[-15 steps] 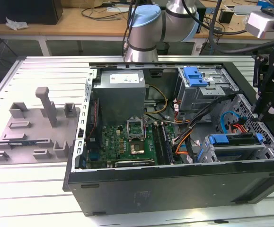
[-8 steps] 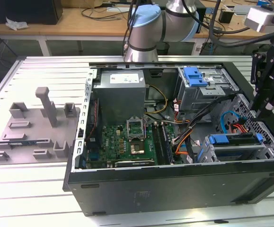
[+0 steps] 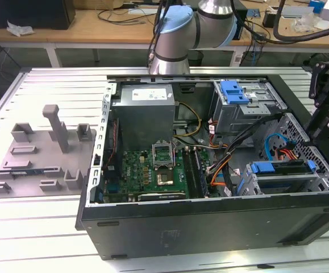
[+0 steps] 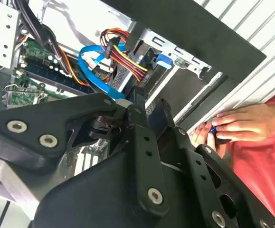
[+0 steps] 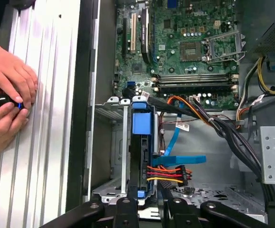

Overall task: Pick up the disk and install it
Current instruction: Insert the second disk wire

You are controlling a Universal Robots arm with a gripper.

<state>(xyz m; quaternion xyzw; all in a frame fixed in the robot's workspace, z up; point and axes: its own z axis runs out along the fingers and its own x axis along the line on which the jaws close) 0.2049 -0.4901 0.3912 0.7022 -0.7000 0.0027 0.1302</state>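
The disk (image 3: 279, 168) sits edge-up in the lower drive cage (image 3: 249, 185) at the exterior view's right of the open computer case, its blue bracket on top. In the first wrist view the disk (image 5: 142, 156) runs down the cage slot under its blue bracket tab. My gripper (image 3: 315, 133) hangs just above the disk's end by the case's perforated wall. Its black linkages frame the slot in the first wrist view (image 5: 149, 206) and fill the second wrist view (image 4: 149, 107).
Blue data cable (image 5: 175, 159) and red-yellow-black power plug (image 5: 168, 173) lie beside the cage. A person's hands (image 5: 4, 95) rest on the ribbed table beside the case, holding a small black knob. A grey fixture tray (image 3: 39, 159) stands at the exterior view's left. An upper cage with a blue handle (image 3: 235, 94) sits behind.
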